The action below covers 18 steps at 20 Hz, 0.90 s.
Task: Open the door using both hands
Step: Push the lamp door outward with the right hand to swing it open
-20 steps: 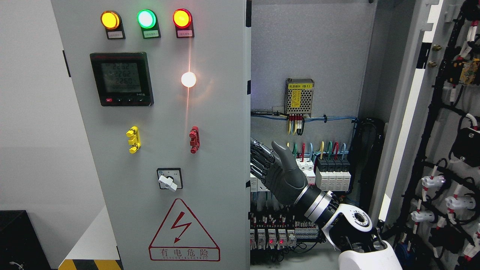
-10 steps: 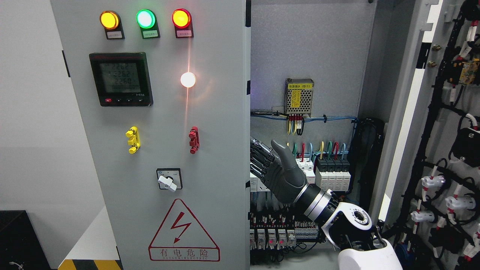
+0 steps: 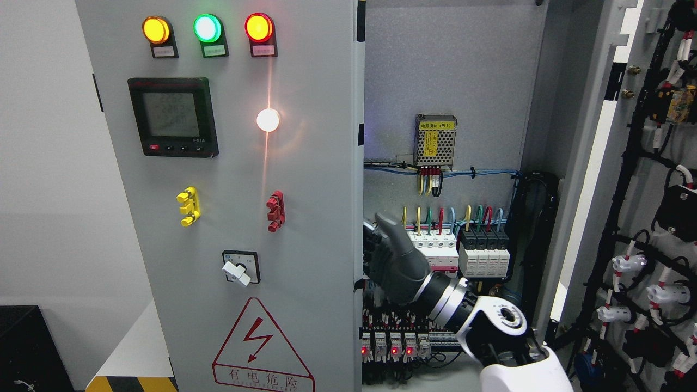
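Right arm [image 3: 493, 332]: white forearm and dark wrist, entering at the lower right, reaching up and left toward the left door's free edge.
Right hand [image 3: 395, 264]: dark grey, just right of the left door's edge, at about the height of the selector switch; thumb raised and pointing up.
Fingers [image 3: 371, 256]: tucked against and behind the left door's edge, mostly hidden there; cannot tell whether curled round the edge or only pressed on it.
Left door [image 3: 316, 179]: grey, filling the left and middle, swung ajar; free edge standing in front of the cabinet interior.
Selector switch [image 3: 238, 268]: on the left door's face, low, left of the right hand; white knob turned aslant.
Warning triangle [image 3: 261, 348]: red, with lightning bolt, on the left door below the selector switch.
Yellow handle [image 3: 188, 206] and red handle [image 3: 275, 211]: on the left door, above the selector switch.
Meter [image 3: 172, 116]: black, display lit, upper part of the left door.
Lamps: amber [image 3: 156, 29], green [image 3: 207, 28], red [image 3: 258, 26], in a row at the left door's top.
Right door [image 3: 648, 190]: well right of the left door, swung wide, inner side with black cable harness showing.
Breakers [image 3: 457, 253]: inside the cabinet, beyond the left door's edge, just right of the raised thumb.
Power supply [image 3: 434, 141]: perforated box, on the cabinet's back wall, above the breakers.
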### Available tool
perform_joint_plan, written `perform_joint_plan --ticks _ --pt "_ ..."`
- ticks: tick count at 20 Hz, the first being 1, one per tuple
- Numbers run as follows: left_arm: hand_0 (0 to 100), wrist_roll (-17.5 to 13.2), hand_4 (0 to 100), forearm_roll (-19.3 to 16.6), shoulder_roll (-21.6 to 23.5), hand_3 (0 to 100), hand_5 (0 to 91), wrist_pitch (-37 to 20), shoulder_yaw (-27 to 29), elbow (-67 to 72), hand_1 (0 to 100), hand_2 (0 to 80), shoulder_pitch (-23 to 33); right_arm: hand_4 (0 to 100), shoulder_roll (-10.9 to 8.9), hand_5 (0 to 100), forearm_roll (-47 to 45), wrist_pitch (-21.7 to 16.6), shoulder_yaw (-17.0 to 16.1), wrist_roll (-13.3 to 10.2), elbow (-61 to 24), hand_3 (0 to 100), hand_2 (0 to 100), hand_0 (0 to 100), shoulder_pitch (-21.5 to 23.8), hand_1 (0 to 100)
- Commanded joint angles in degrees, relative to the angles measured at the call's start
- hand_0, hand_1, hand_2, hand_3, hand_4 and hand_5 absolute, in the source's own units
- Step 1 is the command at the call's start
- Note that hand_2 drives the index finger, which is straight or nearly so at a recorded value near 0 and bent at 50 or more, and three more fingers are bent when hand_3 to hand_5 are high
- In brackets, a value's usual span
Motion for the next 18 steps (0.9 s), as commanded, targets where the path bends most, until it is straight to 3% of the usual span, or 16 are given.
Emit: perform_joint_plan --ticks 1,11,14,18 --pt "0 0.02 0 -0.97 0.0 0 0.0 0.05 0.0 0.02 0 0.0 1.61 0 -1.77 0 0.01 0.04 -2.92 -0.71 0.04 0 0 19 0.05 0" --pt "0 0.02 0 -0.97 0.0 0 0.0 0.05 0.0 0.02 0 0.0 1.61 0 -1.94 0 0.01 -0.14 -2.14 -0.63 -1.36 0 0 19 1.19 0" --pt "0 0.02 0 -0.97 0.0 0 0.0 0.05 0.0 0.02 0 0.0 1.61 0 -2.9 0 0.01 -0.23 -1.78 -0.71 -3.55 0 0 19 3.2 0" --pt "0 0.02 0 -0.97 0.0 0 0.0 0.05 0.0 0.02 0 0.0 1.61 0 -3.61 0 0.01 -0.49 1.29 -0.63 -4.79 0 0 19 4.62 0"
